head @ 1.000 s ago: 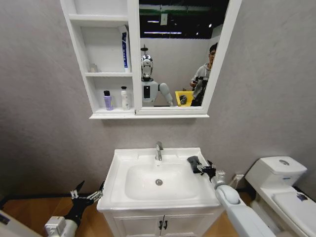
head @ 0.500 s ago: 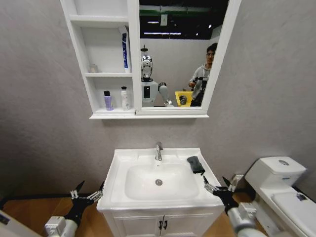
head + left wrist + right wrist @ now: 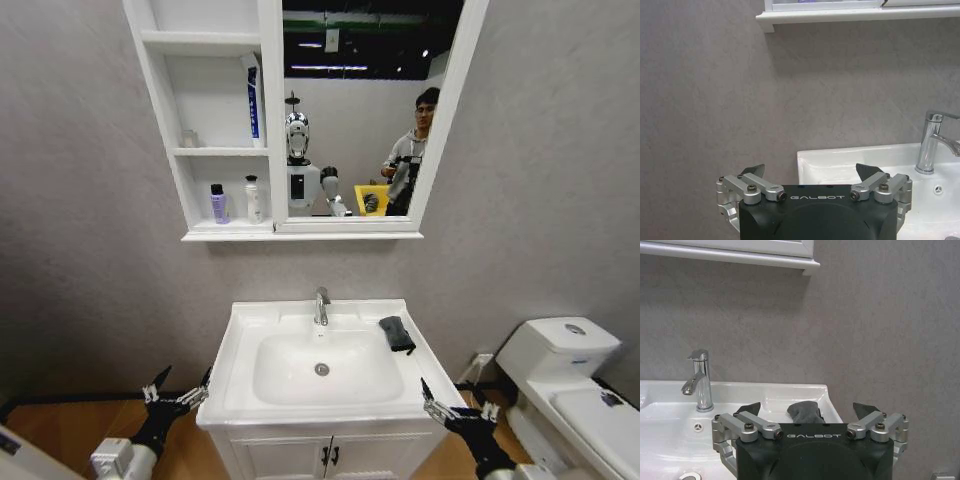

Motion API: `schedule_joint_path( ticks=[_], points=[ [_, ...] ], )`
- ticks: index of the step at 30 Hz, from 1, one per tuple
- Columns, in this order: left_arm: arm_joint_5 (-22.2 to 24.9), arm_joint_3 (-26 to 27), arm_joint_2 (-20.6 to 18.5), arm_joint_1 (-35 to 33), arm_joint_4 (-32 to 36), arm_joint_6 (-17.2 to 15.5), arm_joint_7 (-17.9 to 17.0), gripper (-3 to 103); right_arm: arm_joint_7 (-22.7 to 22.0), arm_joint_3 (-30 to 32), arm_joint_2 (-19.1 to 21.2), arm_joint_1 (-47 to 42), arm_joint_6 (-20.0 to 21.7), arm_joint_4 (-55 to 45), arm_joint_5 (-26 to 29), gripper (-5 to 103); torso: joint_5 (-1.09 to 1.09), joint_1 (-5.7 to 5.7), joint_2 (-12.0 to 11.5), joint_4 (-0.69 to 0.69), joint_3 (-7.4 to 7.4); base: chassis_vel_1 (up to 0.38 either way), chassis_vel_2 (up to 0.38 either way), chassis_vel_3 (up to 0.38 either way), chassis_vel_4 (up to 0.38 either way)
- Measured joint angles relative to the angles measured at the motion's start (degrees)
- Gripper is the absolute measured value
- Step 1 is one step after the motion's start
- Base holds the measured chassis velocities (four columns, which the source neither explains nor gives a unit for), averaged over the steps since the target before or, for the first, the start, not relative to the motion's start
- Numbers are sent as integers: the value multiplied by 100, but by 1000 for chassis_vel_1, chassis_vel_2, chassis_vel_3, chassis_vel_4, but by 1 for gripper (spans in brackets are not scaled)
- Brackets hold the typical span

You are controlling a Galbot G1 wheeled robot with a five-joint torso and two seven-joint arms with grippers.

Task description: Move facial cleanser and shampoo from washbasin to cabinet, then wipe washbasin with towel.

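The dark grey towel (image 3: 397,334) lies folded on the white washbasin's (image 3: 240,330) right rim, beside the chrome faucet (image 3: 321,305). My right gripper (image 3: 455,405) hangs open and empty off the basin's front right corner, short of the towel (image 3: 802,414), which the right wrist view shows beyond its open gripper (image 3: 809,408). My left gripper (image 3: 178,392) is parked open at the basin's front left corner, and the left wrist view shows this gripper (image 3: 810,172) facing the basin (image 3: 840,162). A small purple bottle (image 3: 218,203) and a white bottle (image 3: 254,199) stand in the cabinet's (image 3: 160,120) bottom compartment; I cannot tell which is the facial cleanser and which the shampoo.
A blue-and-white tube (image 3: 253,100) leans in the cabinet's middle compartment. The mirror (image 3: 360,110) reflects me and a person behind. A white toilet (image 3: 560,350) stands to the right. Vanity doors (image 3: 330,455) sit below the basin, with wooden floor (image 3: 60,425) on the left.
My right gripper let go of the towel and drew back and up from the basin's right rim to its front right corner. The towel stays on the rim. The left arm is still.
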State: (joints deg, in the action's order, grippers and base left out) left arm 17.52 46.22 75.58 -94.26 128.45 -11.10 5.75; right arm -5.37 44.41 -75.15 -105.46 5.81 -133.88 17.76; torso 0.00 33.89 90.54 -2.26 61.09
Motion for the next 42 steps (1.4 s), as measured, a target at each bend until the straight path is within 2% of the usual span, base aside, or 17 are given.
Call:
schedule_joint_path(
  ticks=[22, 25, 28, 29, 31, 32, 34, 38, 39, 40, 42],
  points=[
    [0, 0, 0, 0, 0, 0, 0, 100, 2, -20, 17, 43, -2, 45, 20, 100, -1, 4, -2, 1, 1, 33, -26, -32, 39],
    [0, 0, 0, 0, 1, 0, 0, 100, 2, -21, 17, 45, -1, 47, 21, 100, 2, 1, -1, -2, 0, 182, -183, -184, 156],
    [0, 0, 0, 0, 1, 0, 0, 100, 2, -22, 18, 45, -1, 48, 23, 100, -3, 1, -1, -2, 0, 222, -244, -210, 225],
    [0, 0, 0, 0, 1, 0, 1, 100, 2, -22, 17, 46, 0, 50, 23, 100, 5, -1, 0, -3, 0, 254, -213, -229, 230],
    [0, 1, 0, 0, 2, 0, 1, 100, 2, -24, 18, 46, 0, 50, 24, 100, 4, -2, 0, -1, 0, 254, -279, -250, 230],
    [0, 0, 0, 0, 1, 0, 1, 100, 2, -24, 17, 46, 0, 50, 24, 100, -8, 0, -1, 0, 0, 265, -279, -250, 275],
    [-1, 2, 0, 0, 2, 0, 0, 100, 2, -25, 18, 48, 1, 51, 25, 100, 6, 0, 0, 1, 0, 303, -273, -273, 276],
    [-1, 1, 0, 1, 2, 0, 1, 100, 1, -25, 17, 47, 3, 52, 25, 100, 0, 0, -1, -3, 0, 304, -328, -292, 294],
    [0, -1, 0, 0, 1, 0, 0, 100, 1, -24, 18, 47, 2, 51, 25, 100, -7, -1, 0, -2, 0, 296, -327, -338, 320],
    [-1, 1, 0, 1, 2, 0, 1, 100, 0, -26, 18, 48, 3, 52, 26, 100, 6, -1, 0, 0, 0, 395, -327, -372, 339],
    [-1, 1, 0, 1, 2, 0, 1, 100, 0, -26, 18, 48, 5, 53, 26, 100, 0, 0, 0, -1, 0, 387, -387, -373, 362]
  ],
)
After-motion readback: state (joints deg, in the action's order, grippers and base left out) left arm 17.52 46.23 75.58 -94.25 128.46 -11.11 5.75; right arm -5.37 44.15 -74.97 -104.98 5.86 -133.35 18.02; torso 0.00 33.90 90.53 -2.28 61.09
